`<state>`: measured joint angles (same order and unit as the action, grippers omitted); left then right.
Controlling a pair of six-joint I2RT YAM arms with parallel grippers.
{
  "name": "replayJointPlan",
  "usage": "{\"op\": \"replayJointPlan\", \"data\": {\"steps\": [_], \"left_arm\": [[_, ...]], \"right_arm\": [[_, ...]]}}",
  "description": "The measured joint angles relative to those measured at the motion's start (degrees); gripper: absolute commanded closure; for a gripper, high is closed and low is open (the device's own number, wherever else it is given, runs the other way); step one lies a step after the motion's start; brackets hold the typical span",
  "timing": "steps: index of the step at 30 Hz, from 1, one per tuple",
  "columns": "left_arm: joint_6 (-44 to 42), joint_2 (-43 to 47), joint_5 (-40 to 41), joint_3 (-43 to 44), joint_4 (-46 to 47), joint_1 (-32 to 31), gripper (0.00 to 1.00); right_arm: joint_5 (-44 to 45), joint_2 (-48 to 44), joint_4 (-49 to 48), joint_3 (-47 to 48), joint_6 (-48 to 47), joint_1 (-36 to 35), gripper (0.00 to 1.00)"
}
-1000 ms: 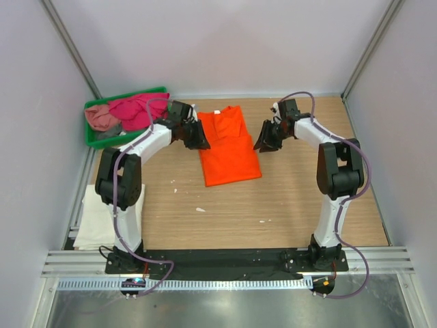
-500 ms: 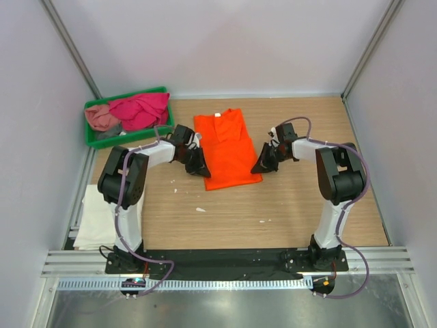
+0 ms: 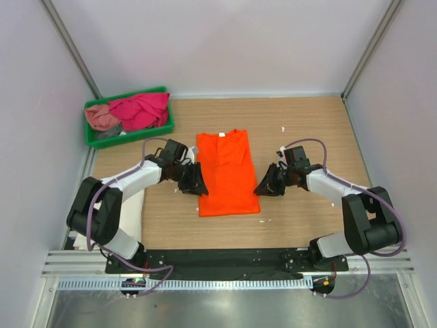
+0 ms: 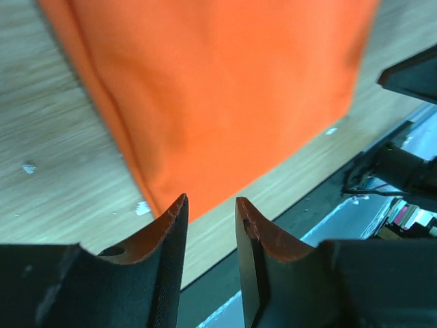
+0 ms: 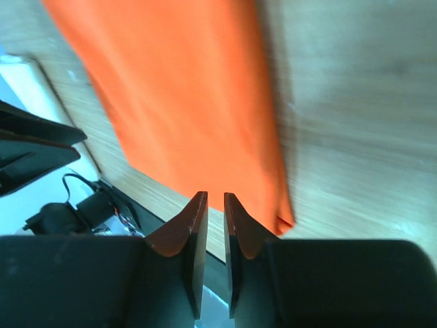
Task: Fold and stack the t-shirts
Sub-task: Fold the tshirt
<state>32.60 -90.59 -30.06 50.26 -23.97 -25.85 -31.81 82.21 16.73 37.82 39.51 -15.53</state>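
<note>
from above, your orange t-shirt [image 3: 227, 174] lies flat mid-tabletop [image 3: 307, 123], with the left gripper [image 3: 198, 186] and right gripper [image 3: 265, 186] at its side edges, fingertips hidden; bare wood lies to its right. left wrist: fingers [image 4: 167, 232] sit a narrow gap apart at the hem corner, and you cannot tell if they pinch it. right wrist: blurred, a narrower slit at the hem, pinch likewise unclear.

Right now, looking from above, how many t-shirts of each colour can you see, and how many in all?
Orange t-shirt: 1, spread flat on the table.
Magenta t-shirt: 1, in the green tray.
Dusty pink t-shirt: 1, in the same tray.
White t-shirt: 1, beside the table's left edge, partly hidden.
Grey t-shirt: 1, in the green tray.
Total: 5
</note>
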Motion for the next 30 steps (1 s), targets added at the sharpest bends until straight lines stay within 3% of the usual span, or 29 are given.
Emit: {"op": "replayJointPlan", "data": {"steps": [3,4,7,16,20,23,26,27,30], "left_arm": [[0.46,2.23,-0.72,3.13,-0.15,0.13,0.73],[0.94,1.92,-1.51,4.55,0.44,0.28,0.80],[2.47,-0.39,-3.74,6.99,3.80,1.33,0.86],[3.98,-16.26,-4.50,8.57,11.17,6.78,0.91],[2.32,-18.38,-5.25,9.92,10.49,8.07,0.86],[0.20,-17.73,-3.61,11.34,9.03,8.11,0.74],[-1.64,-14.14,-1.36,11.43,5.01,8.09,0.67],[-2.40,-12.02,-0.52,11.43,3.04,8.07,0.65],[-4.26,-3.74,0.98,11.17,-1.31,7.69,0.64]], "right_arm": [[0.04,0.61,0.02,3.85,-0.63,0.00,0.77],[-0.22,2.62,-0.02,6.32,-0.98,0.02,0.80],[-0.57,9.55,-1.55,13.03,-2.29,0.07,0.87],[-3.63,26.64,-7.56,21.77,-3.39,2.99,0.93],[-6.91,29.42,-7.63,22.58,-3.91,4.79,0.91],[-6.19,29.29,-5.22,23.80,-6.08,5.16,0.88],[-3.28,27.54,-0.35,24.79,-9.44,5.14,0.79],[-2.08,26.36,1.86,24.87,-10.58,5.14,0.70],[1.33,21.44,7.93,24.94,-13.35,5.16,0.61]]}}
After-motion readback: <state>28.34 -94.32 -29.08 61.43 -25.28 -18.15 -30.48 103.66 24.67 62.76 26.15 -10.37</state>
